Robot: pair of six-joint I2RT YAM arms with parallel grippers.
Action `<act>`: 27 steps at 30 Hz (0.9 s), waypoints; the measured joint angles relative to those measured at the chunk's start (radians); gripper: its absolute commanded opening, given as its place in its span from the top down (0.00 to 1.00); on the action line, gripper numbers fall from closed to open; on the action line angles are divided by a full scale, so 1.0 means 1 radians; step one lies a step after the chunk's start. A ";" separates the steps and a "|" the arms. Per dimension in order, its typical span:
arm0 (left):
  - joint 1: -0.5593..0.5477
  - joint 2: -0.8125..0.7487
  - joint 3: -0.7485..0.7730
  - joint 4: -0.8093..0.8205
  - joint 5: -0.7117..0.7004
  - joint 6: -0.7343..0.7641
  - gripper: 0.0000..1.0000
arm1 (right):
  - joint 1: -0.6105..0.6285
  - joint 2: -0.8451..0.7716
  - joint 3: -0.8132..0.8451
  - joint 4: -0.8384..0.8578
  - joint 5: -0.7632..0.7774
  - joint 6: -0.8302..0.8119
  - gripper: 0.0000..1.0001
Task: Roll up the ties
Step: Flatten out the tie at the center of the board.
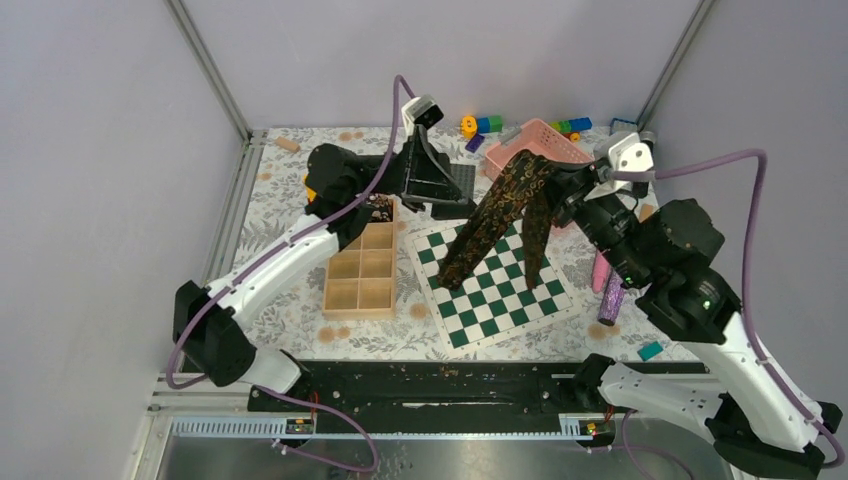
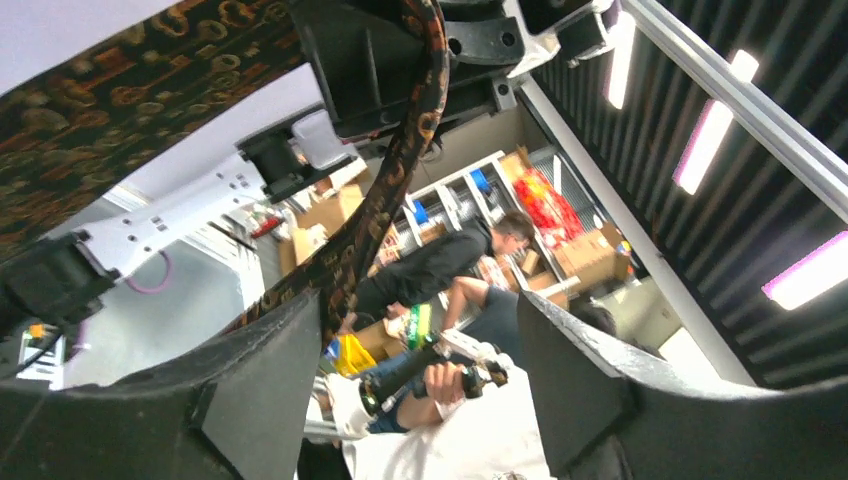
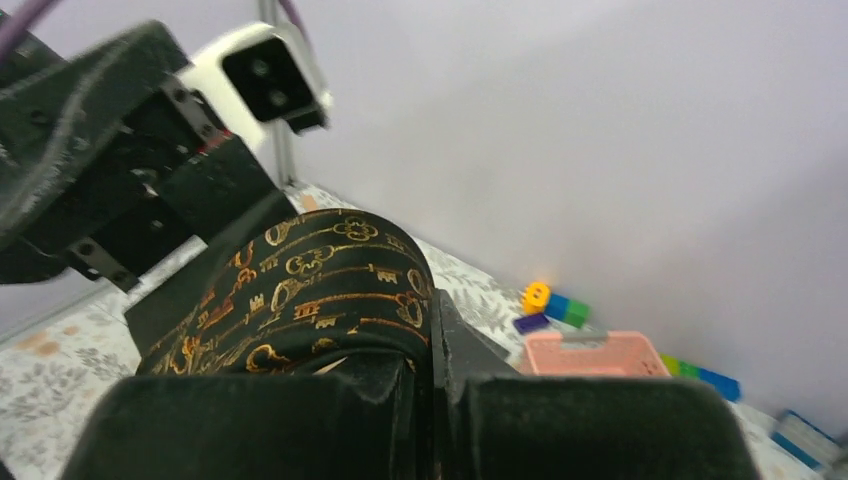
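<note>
Holding the tie (image 1: 500, 215) up high in the right gripper (image 1: 562, 183), jaws squeezed narrow on a fold of the cloth. Up close in the right wrist view: dark cloth with little gold keys, bent over the top of the fingers (image 3: 250, 430). Hanging below that gripper in two tails, one wide and one thin, both drooping down over the checkered mat (image 1: 500, 295). Hard to tell whether the tips touch the mat.

Left gripper (image 1: 440, 190) spread wide, with nothing between its fingers (image 2: 240, 390). Looking up from there: the thin tail crossing above the open jaws and off to one side, not touching them.

Soft and floppy, going by the droop. Surely very light. Looks smooth, so probably slippery and ready to slide out of a loose pinch. No stiffness at all; bends wherever held and swings when moved. Not easy to break, but easy to twist or bunch up.

Best to take hold near the thin end, flat across the width, with a firm pinch. Probably wise to lay it out flat on the mat under the right gripper first. Then roll from that end, pinching the little coil tight so as not to let it spring open.
</note>
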 measured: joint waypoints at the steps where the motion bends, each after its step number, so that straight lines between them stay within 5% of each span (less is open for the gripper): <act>1: 0.010 -0.020 -0.004 -0.057 -0.005 0.057 0.26 | 0.000 0.009 0.032 -0.040 0.019 -0.009 1.00; 7: 0.026 -0.149 0.069 -0.679 -0.189 0.590 0.17 | 0.000 0.142 0.237 -0.287 0.215 -0.026 1.00; 12: -0.039 -0.297 0.085 -1.062 -0.632 1.002 0.14 | 0.000 0.354 0.424 -0.513 0.412 0.002 1.00; 19: -0.274 -0.387 -0.010 -1.144 -1.162 1.302 0.13 | 0.000 0.593 0.619 -0.834 0.518 0.091 1.00; 27: -0.456 -0.235 -0.092 -1.030 -1.587 1.580 0.13 | 0.000 0.616 0.723 -1.005 0.473 0.171 1.00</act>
